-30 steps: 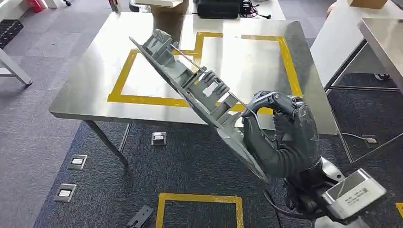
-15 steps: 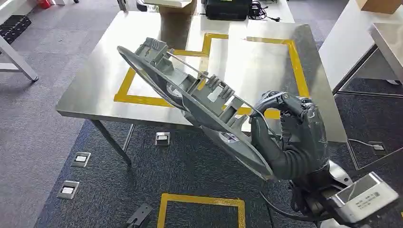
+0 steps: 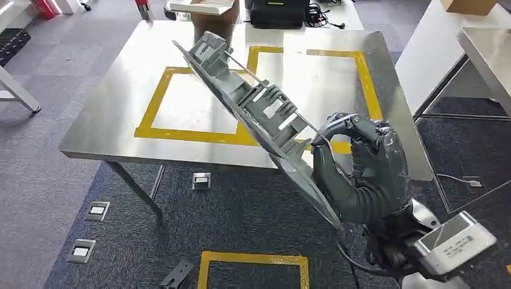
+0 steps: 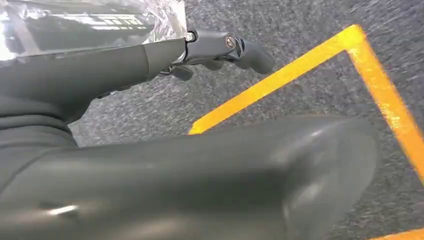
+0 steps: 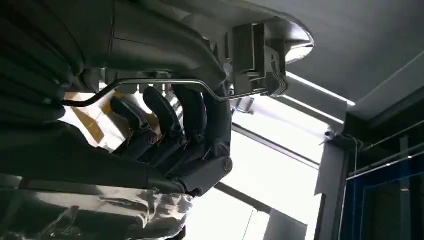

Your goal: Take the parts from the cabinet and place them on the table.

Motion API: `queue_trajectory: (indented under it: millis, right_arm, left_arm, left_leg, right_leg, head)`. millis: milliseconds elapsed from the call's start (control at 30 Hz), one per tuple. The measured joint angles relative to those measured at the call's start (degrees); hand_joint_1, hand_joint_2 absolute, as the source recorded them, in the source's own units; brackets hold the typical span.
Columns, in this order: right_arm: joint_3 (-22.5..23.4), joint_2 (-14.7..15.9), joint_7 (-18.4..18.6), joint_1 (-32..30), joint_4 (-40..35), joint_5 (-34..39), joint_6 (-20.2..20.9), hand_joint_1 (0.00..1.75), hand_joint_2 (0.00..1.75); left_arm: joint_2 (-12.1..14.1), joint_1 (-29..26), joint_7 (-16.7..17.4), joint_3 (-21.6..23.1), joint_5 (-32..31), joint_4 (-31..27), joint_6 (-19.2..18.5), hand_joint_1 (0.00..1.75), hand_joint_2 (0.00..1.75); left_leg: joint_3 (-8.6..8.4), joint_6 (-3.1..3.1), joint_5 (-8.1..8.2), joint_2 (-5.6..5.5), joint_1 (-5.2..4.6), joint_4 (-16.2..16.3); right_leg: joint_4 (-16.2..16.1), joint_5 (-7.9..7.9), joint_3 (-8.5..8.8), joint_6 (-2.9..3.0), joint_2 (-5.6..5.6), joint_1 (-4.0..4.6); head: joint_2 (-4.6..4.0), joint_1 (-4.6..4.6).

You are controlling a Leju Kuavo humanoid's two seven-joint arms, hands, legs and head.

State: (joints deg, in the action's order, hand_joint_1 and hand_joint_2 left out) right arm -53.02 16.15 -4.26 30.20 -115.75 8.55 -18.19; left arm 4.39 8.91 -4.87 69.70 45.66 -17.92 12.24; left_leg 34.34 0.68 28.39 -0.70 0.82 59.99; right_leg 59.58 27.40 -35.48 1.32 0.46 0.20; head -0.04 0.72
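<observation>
Right hand (image 3: 361,174) grips the grey ribbed plastic part (image 3: 253,114) by its lower end, tilted over the steel table (image 3: 108,114); level it, lower inside the yellow tape outline (image 3: 181,131). Left hand (image 4: 220,47) hangs, fingers loosely apart, holding nothing.

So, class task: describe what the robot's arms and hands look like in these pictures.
The right hand is dark grey, with a ribbed rubbery cover and jointed darker fingers. Crinkled clear plastic wraps its wrist, a black cable loops below, and a silver block bears a label. The left hand has a thick, smooth grey thumb.
</observation>
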Motion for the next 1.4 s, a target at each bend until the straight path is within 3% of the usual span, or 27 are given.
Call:
queue_trajectory:
  millis: [67, 133, 233, 267, 300, 333, 400, 433, 467, 567, 633, 667, 733, 767, 800, 867, 933, 967, 1000, 1033, 1100, 1167, 1200, 1267, 1300, 1333, 1400]
  right_arm:
    - [-0.02, 0.00, 0.04, -0.08, 0.02, 0.00, 0.02, 1.75, 1.75]
    - [0.04, 0.02, 0.04, 0.07, 0.00, 0.00, 0.02, 1.75, 1.75]
    - [0.09, 0.02, 0.00, -0.02, 0.02, 0.00, 0.02, 1.75, 1.75]
    - [0.09, 0.02, 0.00, -0.03, 0.07, 0.00, 0.02, 1.75, 1.75]
    - [0.07, 0.02, 0.00, -0.06, 0.13, 0.00, 0.02, 1.75, 1.75]
    - [0.07, 0.02, 0.02, -0.06, 0.17, 0.00, 0.02, 1.75, 1.75]
    - [0.09, 0.02, 0.00, -0.01, 0.15, 0.00, 0.02, 1.75, 1.75]
    - [0.11, 0.02, -0.02, 0.01, 0.18, 0.00, 0.02, 1.75, 1.75]
    - [0.11, 0.00, -0.02, 0.09, 0.17, 0.02, 0.02, 1.75, 1.75]
    - [0.20, 0.02, -0.04, 0.10, 0.20, 0.02, 0.07, 1.75, 1.75]
    - [0.28, 0.00, -0.02, 0.10, 0.24, 0.02, 0.09, 1.75, 1.75]
    - [0.28, 0.00, -0.02, 0.14, 0.26, 0.02, 0.09, 1.75, 1.75]
    - [0.26, 0.00, -0.04, 0.10, 0.28, 0.02, 0.11, 1.75, 1.75]
    - [0.26, 0.00, -0.04, 0.10, 0.31, 0.02, 0.11, 1.75, 1.75]
    - [0.26, 0.00, -0.02, 0.08, 0.33, 0.02, 0.11, 1.75, 1.75]
    - [0.26, 0.00, 0.00, -0.04, 0.46, 0.02, 0.11, 1.75, 1.75]
    - [0.28, 0.00, -0.02, 0.02, 0.46, 0.02, 0.11, 1.75, 1.75]
    - [0.28, 0.00, -0.02, -0.03, 0.46, 0.02, 0.11, 1.75, 1.75]
    - [0.28, 0.00, -0.04, 0.09, 0.46, 0.02, 0.11, 1.75, 1.75]
    - [0.35, -0.02, -0.15, 0.03, 0.44, 0.04, 0.09, 1.75, 1.75]
    - [0.33, -0.02, -0.09, -0.08, 0.48, 0.11, 0.13, 1.75, 1.75]
    - [0.37, 0.00, -0.11, 0.02, 0.46, 0.17, 0.13, 1.75, 1.75]
    - [0.39, 0.00, -0.13, 0.13, 0.46, 0.17, 0.11, 1.75, 1.75]
    - [0.42, 0.00, -0.15, 0.01, 0.46, 0.17, 0.11, 1.75, 1.75]
    - [0.39, 0.00, -0.15, 0.00, 0.48, 0.17, 0.11, 1.75, 1.75]
    - [0.39, 0.02, -0.13, -0.05, 0.50, 0.20, 0.11, 1.75, 1.75]
    - [0.37, 0.02, -0.13, -0.10, 0.52, 0.22, 0.11, 1.75, 1.75]
  left_arm:
    - [-0.02, -0.19, -0.04, 0.00, 0.00, 0.00, 0.00, 0.00, 1.75]
    - [-0.04, -0.06, -0.07, -0.02, 0.00, 0.00, 0.02, 0.00, 1.75]
    - [-0.02, 0.01, -0.07, -0.04, -0.02, 0.00, 0.04, 0.00, 1.75]
    - [0.00, -0.03, -0.07, -0.04, -0.02, 0.02, 0.02, 0.00, 1.75]
    - [0.00, -0.05, -0.05, -0.04, -0.02, 0.02, 0.02, 0.00, 1.75]
    - [0.00, -0.04, -0.04, -0.04, -0.04, 0.02, 0.02, 0.00, 1.75]
    - [-0.04, -0.03, -0.04, -0.04, -0.06, 0.00, 0.02, 0.00, 1.75]
    - [-0.04, -0.04, -0.02, -0.04, -0.09, 0.00, 0.02, 0.00, 1.75]
    - [-0.09, 0.08, 0.02, -0.04, -0.15, 0.00, 0.00, 0.00, 1.75]
    - [-0.13, 0.06, 0.13, -0.02, -0.24, 0.00, -0.15, 0.00, 1.75]
    - [-0.09, 0.12, 0.13, -0.02, -0.26, 0.00, -0.07, 0.00, 1.75]
    - [-0.13, 0.14, 0.11, -0.02, -0.26, 0.00, -0.09, 0.00, 1.75]
    - [-0.11, 0.11, 0.13, -0.02, -0.31, 0.00, -0.07, 0.00, 1.75]
    - [-0.02, -0.01, 0.15, -0.02, -0.31, 0.02, -0.07, 0.00, 1.75]
    - [0.00, -0.05, 0.17, -0.02, -0.33, 0.02, -0.07, 0.00, 1.75]
    - [0.04, 0.02, 0.17, -0.02, -0.42, 0.02, -0.07, 0.00, 1.75]
    - [0.09, 0.10, 0.17, -0.02, -0.59, 0.02, -0.07, 0.00, 1.75]
    - [0.07, 0.11, 0.20, -0.02, -0.61, 0.02, -0.07, 0.00, 1.75]
    - [0.02, 0.11, 0.20, -0.02, -0.63, 0.00, -0.07, 0.00, 1.75]
    - [0.02, 0.22, 0.30, -0.02, -0.66, 0.02, -0.13, 0.00, 1.75]
    - [0.02, -0.07, 0.31, -0.02, -0.70, 0.02, -0.17, 0.00, 1.75]
    - [-0.02, 0.06, 0.28, -0.04, -0.70, 0.02, -0.15, 0.00, 1.75]
    - [0.00, 0.16, 0.28, -0.04, -0.70, 0.02, -0.13, 0.00, 1.75]
    - [0.02, 0.22, 0.28, -0.04, -0.70, 0.02, -0.09, 0.00, 1.75]
    - [0.02, 0.19, 0.28, -0.04, -0.70, 0.02, -0.11, 0.00, 1.75]
    - [0.02, 0.10, 0.31, -0.04, -0.70, 0.02, -0.13, 0.00, 1.75]
    - [0.00, 0.11, 0.31, -0.04, -0.72, 0.02, -0.13, 0.00, 1.75]
  left_leg:
    - [0.03, -0.52, -0.12, -0.05, 0.06, -0.20]
    - [-0.23, -1.18, -0.20, -0.02, 0.47, -0.46]
    - [-0.27, -1.69, 0.02, 0.00, 0.39, -0.43]
    - [-0.33, -1.75, 0.08, 0.00, 0.37, -0.42]
    - [-0.46, -1.80, 0.20, -0.02, 0.37, -0.41]
    - [-0.66, -1.71, 0.37, -0.08, 0.37, -0.41]
    - [-1.38, -1.42, 0.83, -0.26, 0.35, -0.42]
    - [-1.51, -1.18, 1.05, -0.26, 0.38, -0.54]
    - [-1.34, -0.84, 1.14, -0.28, 0.08, -0.37]
    - [-1.43, 0.12, 1.11, -0.17, 0.34, -0.94]
    - [-1.46, 0.72, 2.28, 0.02, 0.28, -0.03]
    - [-0.47, 0.86, 3.67, 0.03, 0.29, 2.40]
    - [3.63, 1.19, 7.17, 0.03, 0.29, 11.03]
    - [5.50, 1.38, 8.16, 0.04, 0.29, 14.42]
    - [6.51, 1.46, 8.00, 0.04, 0.30, 15.78]
    - [5.67, 1.60, 4.46, 0.06, 0.41, 12.57]
    - [1.38, 1.58, -1.77, 0.11, 0.53, 2.23]
    - [0.83, 1.38, -0.68, 0.13, 0.44, 1.55]
    - [0.61, 1.19, -0.87, 0.05, 0.25, 0.92]
    - [0.37, 0.23, -0.07, 0.01, 0.15, 0.24]
    - [0.51, -0.25, -0.07, -0.07, 0.01, 0.21]
    - [0.17, -0.98, -0.20, -0.08, 0.52, -0.18]
    - [0.14, -1.49, -0.11, -0.06, 0.53, -0.19]
    - [0.09, -1.76, 0.07, -0.05, 0.46, -0.18]
    - [0.05, -1.91, 0.17, -0.04, 0.39, -0.17]
    - [-0.09, -1.98, 0.28, -0.05, 0.31, -0.17]
    - [-0.56, -1.99, 0.60, -0.20, 0.12, -0.17]
  right_leg:
    - [-0.24, -0.05, 0.09, -0.40, -0.07, -0.03]
    - [1.68, 1.50, -0.78, -1.17, -0.15, -0.13]
    - [13.68, 6.15, -7.17, -1.65, -0.15, -0.58]
    - [15.92, 6.20, -8.70, -1.70, -0.16, -0.61]
    - [15.65, 5.12, -8.97, -1.67, -0.16, -0.62]
    - [13.30, 3.00, -8.16, -1.50, -0.16, -0.61]
    - [4.14, -2.48, -4.15, -0.80, -0.15, -0.49]
    - [1.50, -2.47, -2.72, -0.41, -0.12, -0.34]
    - [0.59, -2.36, -2.43, -0.33, -0.15, -0.01]
    - [-0.04, -1.57, -2.14, 0.21, -0.01, 0.17]
    - [-1.60, -1.80, -0.74, 0.67, -0.18, -0.45]
    - [-1.74, -1.69, -0.36, 1.04, -0.33, -0.46]
    - [-1.71, -1.41, -0.01, 1.42, -0.35, -0.42]
    - [-1.66, -1.27, 0.09, 1.43, -0.32, -0.41]
    - [-1.58, -1.11, 0.19, 1.41, -0.24, -0.41]
    - [-1.31, -0.67, 0.51, 1.19, -0.10, -0.52]
    - [-0.62, 0.17, 1.11, 0.62, -0.01, -0.70]
    - [-0.61, 0.42, 1.14, 0.32, 0.02, -0.69]
    - [-0.09, 0.53, 0.75, -0.02, 0.06, -0.29]
    - [-0.01, 0.36, 0.18, -0.40, 0.09, -0.31]
    - [-0.37, 0.23, 0.27, -0.70, 0.00, -0.42]
    - [0.86, 1.36, -0.17, -1.40, -0.08, -0.41]
    - [3.84, 2.81, -1.70, -1.62, -0.16, -0.51]
    - [12.46, 6.24, -6.37, -1.88, -0.18, -0.65]
    - [16.23, 7.14, -8.65, -1.93, -0.19, -0.67]
    - [17.45, 6.62, -9.73, -1.82, -0.18, -0.66]
    - [13.13, 2.57, -8.33, -1.25, -0.17, -0.57]
  head:
    - [0.00, -0.15]
    - [0.00, -0.57]
    - [0.00, -0.98]
    - [0.00, -1.07]
    - [0.00, -1.09]
    - [0.00, -1.13]
    - [0.00, -1.20]
    - [0.00, -1.20]
    - [0.00, -1.18]
    - [0.00, -1.36]
    - [-0.02, -1.29]
    - [0.00, -1.02]
    - [0.00, -0.74]
    - [0.00, -0.68]
    - [0.00, -0.68]
    - [0.00, -0.46]
    - [0.00, -0.35]
    - [0.00, -0.35]
    - [0.00, -0.20]
    - [0.00, -0.09]
    - [0.00, -0.30]
    - [0.00, -0.54]
    - [0.00, -0.94]
    - [0.00, -1.09]
    - [0.00, -1.14]
    - [0.00, -1.14]
    - [0.00, -1.24]
